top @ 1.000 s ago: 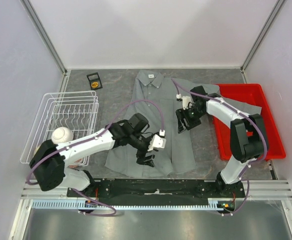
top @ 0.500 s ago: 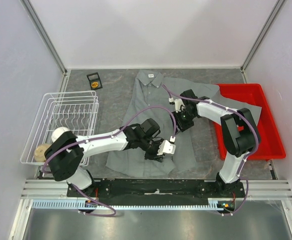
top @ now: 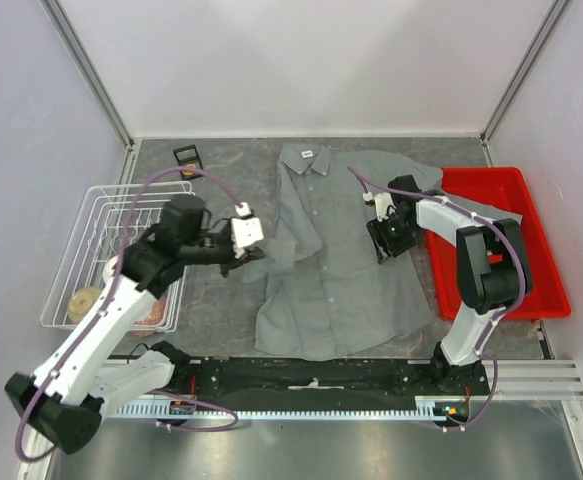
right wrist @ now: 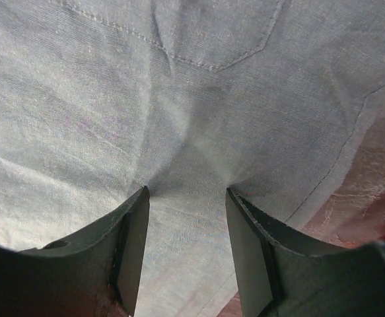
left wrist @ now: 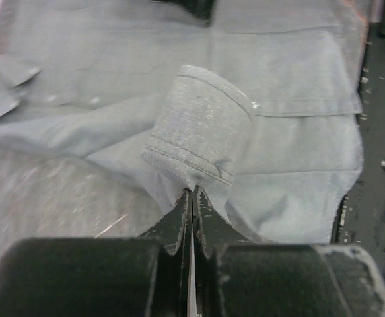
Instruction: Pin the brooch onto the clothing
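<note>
The clothing (top: pixel 336 265), a grey button-front shirt, lies spread on the table with its collar at the back. My left gripper (top: pixel 259 255) is shut on a sleeve cuff (left wrist: pixel 199 129) and holds it up off the table at the shirt's left side; in the left wrist view the gripper (left wrist: pixel 192 193) has its tips pinched on the fabric. My right gripper (top: pixel 389 240) presses down on the shirt's right chest. In the right wrist view that gripper (right wrist: pixel 187 193) is open, with puckered cloth (right wrist: pixel 179 119) between the tips. The brooch (top: pixel 187 156) is an orange-gold speck in a small black case at the back left.
A white wire rack (top: pixel 101 215) stands at the left with a tan bowl-like thing (top: pixel 84 303) in it. A red bin (top: pixel 546 270) stands at the right, with the shirt's other sleeve lying across its back part. A black rail (top: pixel 311 378) runs along the near edge.
My left gripper shut on the shirt's cuff and swung left and back with it, while the shirt's hem shifted right. My right gripper shifted slightly right on the shirt and narrowed a little.
</note>
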Controlling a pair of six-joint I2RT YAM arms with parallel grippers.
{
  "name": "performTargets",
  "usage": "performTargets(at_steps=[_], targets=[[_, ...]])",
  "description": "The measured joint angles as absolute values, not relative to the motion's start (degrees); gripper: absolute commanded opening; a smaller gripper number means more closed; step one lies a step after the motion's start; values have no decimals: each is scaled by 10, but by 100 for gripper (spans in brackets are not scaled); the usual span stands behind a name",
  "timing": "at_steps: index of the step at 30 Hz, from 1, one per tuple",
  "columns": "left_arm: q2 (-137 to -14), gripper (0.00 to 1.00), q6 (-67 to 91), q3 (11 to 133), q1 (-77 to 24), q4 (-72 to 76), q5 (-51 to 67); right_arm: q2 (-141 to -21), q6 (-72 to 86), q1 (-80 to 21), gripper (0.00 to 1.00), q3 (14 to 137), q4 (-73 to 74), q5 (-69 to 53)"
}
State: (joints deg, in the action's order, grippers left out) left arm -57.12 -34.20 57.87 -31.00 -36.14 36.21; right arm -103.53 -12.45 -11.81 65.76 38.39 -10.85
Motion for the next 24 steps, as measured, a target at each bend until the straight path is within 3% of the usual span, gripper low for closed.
performTargets(at_steps=[16,24], targets=[[-498,2,-345,648,86,-445,258,-1020,-170,-117,57,639,407,-73],[-556,2,-414,747,190,-432,308,-1020,-175,-117,57,639,415,-72]])
